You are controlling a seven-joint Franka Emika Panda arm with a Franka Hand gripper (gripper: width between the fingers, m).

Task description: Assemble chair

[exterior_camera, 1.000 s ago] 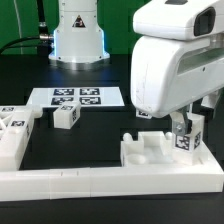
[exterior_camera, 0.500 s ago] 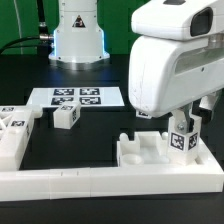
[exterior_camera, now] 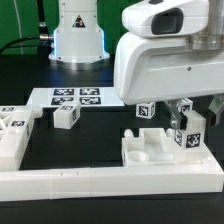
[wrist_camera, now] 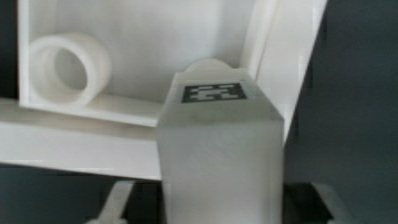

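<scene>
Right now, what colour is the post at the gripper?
White post, black-and-white tag; wrist view best.

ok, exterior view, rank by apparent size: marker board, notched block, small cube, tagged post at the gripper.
1. notched block, nearer the camera.
2. marker board.
3. tagged post and small cube: look alike, not ranked.

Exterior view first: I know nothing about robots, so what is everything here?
Table: one, black, under everything.
Border rail: one, white, along the near edge.
Marker board: one, white, flat mid-table.
Notched block: one, white, against the Border rail, exterior view's right.
Small cube: one, white, tagged, in front of the Marker board.
Tagged blocks: cluster, count unclear, white, exterior view's left edge.
Half-hidden tagged part: one, white, behind the Notched block.
Tagged bar: one, white, upright over the Notched block.
Robot arm: one, glossy white, over the exterior view's right.
End effector: one, dark, closed on the Tagged bar.
</scene>
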